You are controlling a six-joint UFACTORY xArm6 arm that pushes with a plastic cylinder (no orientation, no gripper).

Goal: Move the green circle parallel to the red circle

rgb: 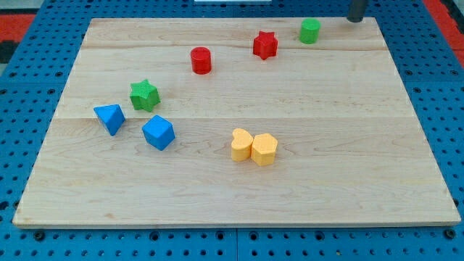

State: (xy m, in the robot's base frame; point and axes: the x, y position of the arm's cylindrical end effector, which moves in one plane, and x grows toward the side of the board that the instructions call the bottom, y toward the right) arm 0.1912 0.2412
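The green circle (309,30) stands near the view's top right of the wooden board (232,188). The red circle (201,60) stands further left and a little lower, with a red star (265,45) between them. My tip (356,19) shows at the view's top edge, at the board's far right corner, to the right of the green circle and apart from it. Only the rod's lower end is visible.
A green star (143,95), a blue triangle-like block (110,118) and a blue cube-like block (158,133) sit at the left. Two yellow blocks (254,147) touch each other near the middle. A blue pegboard (43,43) surrounds the board.
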